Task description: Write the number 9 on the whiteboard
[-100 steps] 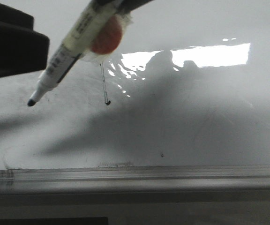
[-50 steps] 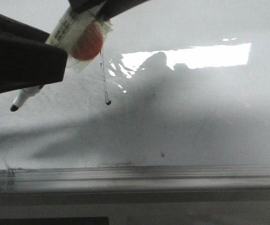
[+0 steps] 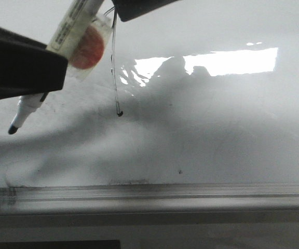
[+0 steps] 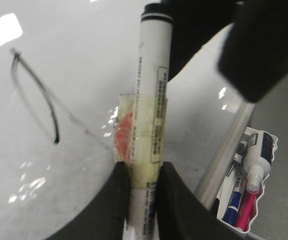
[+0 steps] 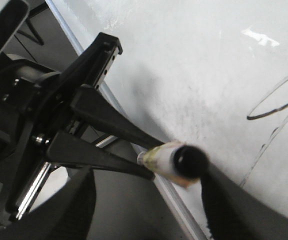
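The left gripper point(image 4: 143, 172) is clamped tight on the marker point(image 4: 151, 120), its fingers point(image 4: 115, 192) pinching the taped barrel, tip hanging clear above the whiteboard point(image 3: 227, 129). The right gripper point(image 5: 149, 200) sits right by the marker's other end with its jaws spread wide on either side, not closed on it. The number 9 point(image 3: 116, 78) shows on the board beside the glare, a slanted loop and long stem ending in a tiny hook. Spare pens point(image 4: 246, 192) sit in a tray past the rail.
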Robot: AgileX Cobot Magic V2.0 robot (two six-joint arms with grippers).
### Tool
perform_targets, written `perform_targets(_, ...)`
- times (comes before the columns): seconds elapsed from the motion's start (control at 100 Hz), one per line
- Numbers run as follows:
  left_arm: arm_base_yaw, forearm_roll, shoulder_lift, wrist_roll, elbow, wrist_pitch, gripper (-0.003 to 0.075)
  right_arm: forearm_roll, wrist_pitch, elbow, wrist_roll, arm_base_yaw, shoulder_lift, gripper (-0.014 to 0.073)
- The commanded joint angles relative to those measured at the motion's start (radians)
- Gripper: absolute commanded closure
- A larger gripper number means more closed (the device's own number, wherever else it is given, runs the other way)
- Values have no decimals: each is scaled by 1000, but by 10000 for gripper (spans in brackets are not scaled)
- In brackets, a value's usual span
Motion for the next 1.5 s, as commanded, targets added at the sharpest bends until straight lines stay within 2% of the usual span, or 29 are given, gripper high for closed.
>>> perform_targets(0.0,20,-229,-21,-14,-52,39,741,30,-63,-35,-12,1,-22,176)
perform_targets(0.14,95,-445,-39,-14,-61,75,741,30,-63,-35,-12,1,-29,233)
perform_targets(0.31,167,-701,-39,-14,-61,94,741,39,-63,-35,-12,1,-29,242)
perform_targets(0.74,170,-718,-9,-14,-61,102,735,58,-59,-35,-12,1,-29,242)
perform_targets(0.79,170,-718,-11,-14,-61,102,706,58,-59,-35,-12,1,-29,242)
perform_targets(0.83,170,-718,-16,-14,-61,98,655,58,-59,-32,-12,1,-29,242)
perform_targets(0.98,170,-718,-43,-14,-61,98,388,55,-63,-30,-12,1,-29,249)
perform_targets(1.08,170,-718,-67,-14,-61,98,306,39,-66,-30,-12,1,-29,314)
perform_targets(1.18,170,-715,-101,-14,-61,101,308,32,-77,-30,-12,1,-34,433)
perform_targets(1.3,170,-669,-173,-14,-61,117,318,-14,-82,-26,-12,1,-63,631)
perform_targets(1.35,170,-650,-218,-14,-61,122,342,-35,-89,-21,-12,1,-84,662)
perform_targets(1.42,170,-618,-279,-8,-55,124,440,-70,-120,4,-12,1,-130,657)
perform_targets(1.49,170,-570,-343,-5,-46,133,596,-91,-173,53,-12,1,-189,657)
